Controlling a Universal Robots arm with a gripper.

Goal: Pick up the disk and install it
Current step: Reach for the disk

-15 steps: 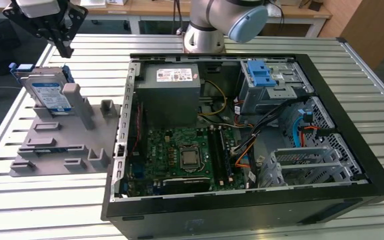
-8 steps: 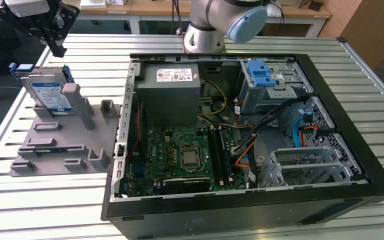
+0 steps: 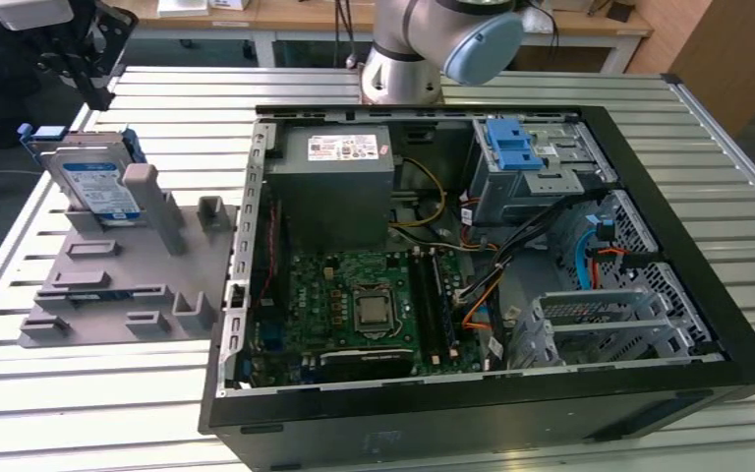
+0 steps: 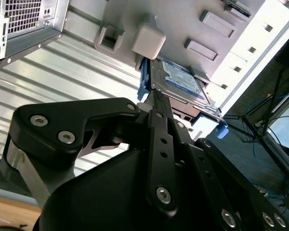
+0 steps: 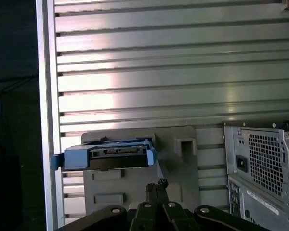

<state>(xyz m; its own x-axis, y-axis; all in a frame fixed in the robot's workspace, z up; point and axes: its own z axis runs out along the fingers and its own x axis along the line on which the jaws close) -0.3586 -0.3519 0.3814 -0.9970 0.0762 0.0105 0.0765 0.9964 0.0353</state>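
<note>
claw: clenched, fingertips pressed together in both wrist views, nothing held; in the exterior view it hangs at 12 o'clock of the disk, apart from it.
disk: stands on edge in the grey holder, at 10 o'clock of the open case; not yet picked.
risk, entry: we judge clenched fingers lowered as they are would strike the disk's upper edge.
risk, post: holder post sits just beside the disk at 3 o'clock; we think a finger could clip it.
risk, install: cables lie near the drive cage; we expect snagging.
</note>
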